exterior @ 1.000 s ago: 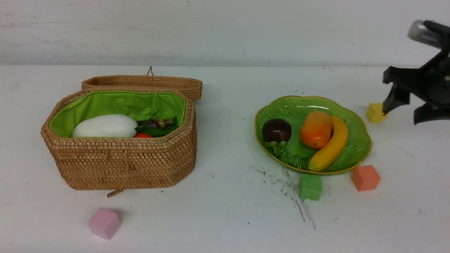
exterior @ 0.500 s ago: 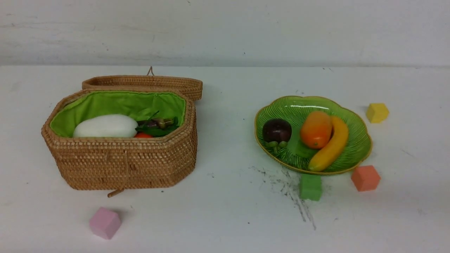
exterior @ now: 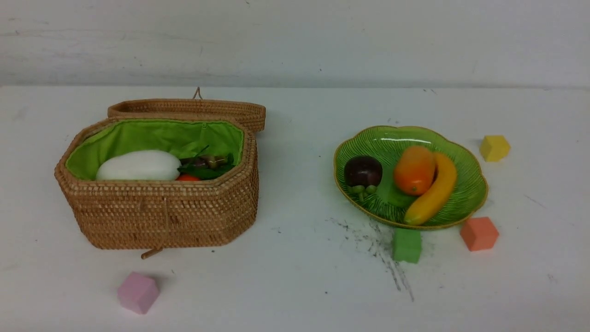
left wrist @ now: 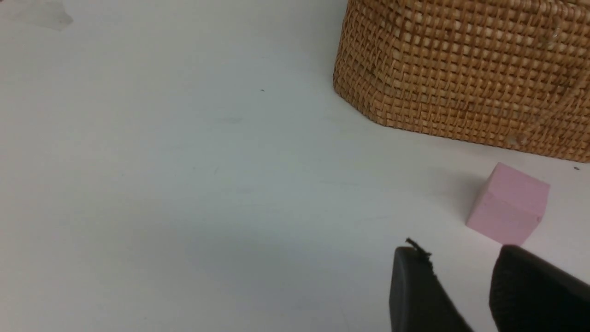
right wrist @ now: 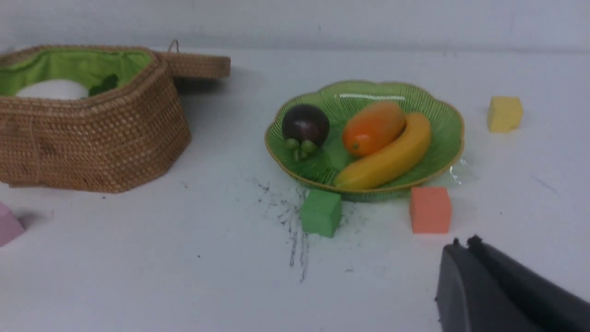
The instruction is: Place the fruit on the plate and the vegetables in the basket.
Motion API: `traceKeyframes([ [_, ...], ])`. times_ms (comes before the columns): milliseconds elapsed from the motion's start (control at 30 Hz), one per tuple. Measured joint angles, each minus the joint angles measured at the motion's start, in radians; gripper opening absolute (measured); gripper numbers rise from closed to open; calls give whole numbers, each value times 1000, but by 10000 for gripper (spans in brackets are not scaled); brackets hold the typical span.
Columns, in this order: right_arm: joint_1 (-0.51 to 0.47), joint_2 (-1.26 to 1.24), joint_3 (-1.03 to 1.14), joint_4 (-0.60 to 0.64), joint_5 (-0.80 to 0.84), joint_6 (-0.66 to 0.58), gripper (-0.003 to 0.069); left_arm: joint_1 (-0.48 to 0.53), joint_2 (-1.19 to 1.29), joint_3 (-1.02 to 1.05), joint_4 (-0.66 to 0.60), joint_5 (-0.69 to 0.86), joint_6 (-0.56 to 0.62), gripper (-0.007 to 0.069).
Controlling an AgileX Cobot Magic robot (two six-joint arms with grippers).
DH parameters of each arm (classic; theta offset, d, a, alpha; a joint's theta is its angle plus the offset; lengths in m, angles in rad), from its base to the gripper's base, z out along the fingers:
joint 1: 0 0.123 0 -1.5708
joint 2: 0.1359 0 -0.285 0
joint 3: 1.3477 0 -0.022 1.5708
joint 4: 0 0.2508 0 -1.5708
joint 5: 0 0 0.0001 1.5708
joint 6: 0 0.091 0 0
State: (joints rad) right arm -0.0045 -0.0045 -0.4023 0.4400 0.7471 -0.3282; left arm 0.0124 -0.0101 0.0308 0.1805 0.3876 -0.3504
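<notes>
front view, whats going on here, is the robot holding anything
Nothing is being handled. The mangosteen, mango and banana lie on the plate; a white radish and other vegetables sit in the open basket. The right gripper has its jaws shut and empty; the left gripper is apart from the pink cube.

Four foam cubes sit scattered on the white table [exterior: 295,286]. The pink cube [exterior: 137,292] rests toward the near-left part, alone. The green cube [exterior: 407,245] stands right of centre, right on a patch of dark scuff marks [exterior: 385,258] streaking toward the near edge. The orange cube [exterior: 479,233] sits just to its right, apart from it. The yellow cube [exterior: 494,147] lies farther back, toward the right edge. A pale wall [exterior: 295,41] rises behind the far edge.
</notes>
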Motion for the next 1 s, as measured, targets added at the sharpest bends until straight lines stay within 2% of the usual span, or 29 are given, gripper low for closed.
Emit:
traceKeyframes([
  [133, 0, -11, 3, -27, 32, -2, -6, 0, 0, 0, 0, 4, 0, 239],
  [200, 0, -11, 4, -92, 0, -2, -5, 0, 0, 0, 0, 5, 0, 239],
  [267, 0, -11, 11, -210, -50, 24, -3, 0, 0, 0, 0, 6, 0, 239],
  [400, -1, -11, 75, -440, -173, 248, -1, 0, 0, 0, 0, 7, 0, 239],
  [500, -1, -11, 159, -527, -209, 392, 1, 0, 0, 0, 0, 8, 0, 239],
  [667, -1, -11, 289, -551, -250, 472, 3, 0, 0, 0, 0, 8, 0, 239],
  [1000, -1, -11, 414, -529, -347, 449, 12, 0, 0, 0, 0, 9, 0, 239],
])
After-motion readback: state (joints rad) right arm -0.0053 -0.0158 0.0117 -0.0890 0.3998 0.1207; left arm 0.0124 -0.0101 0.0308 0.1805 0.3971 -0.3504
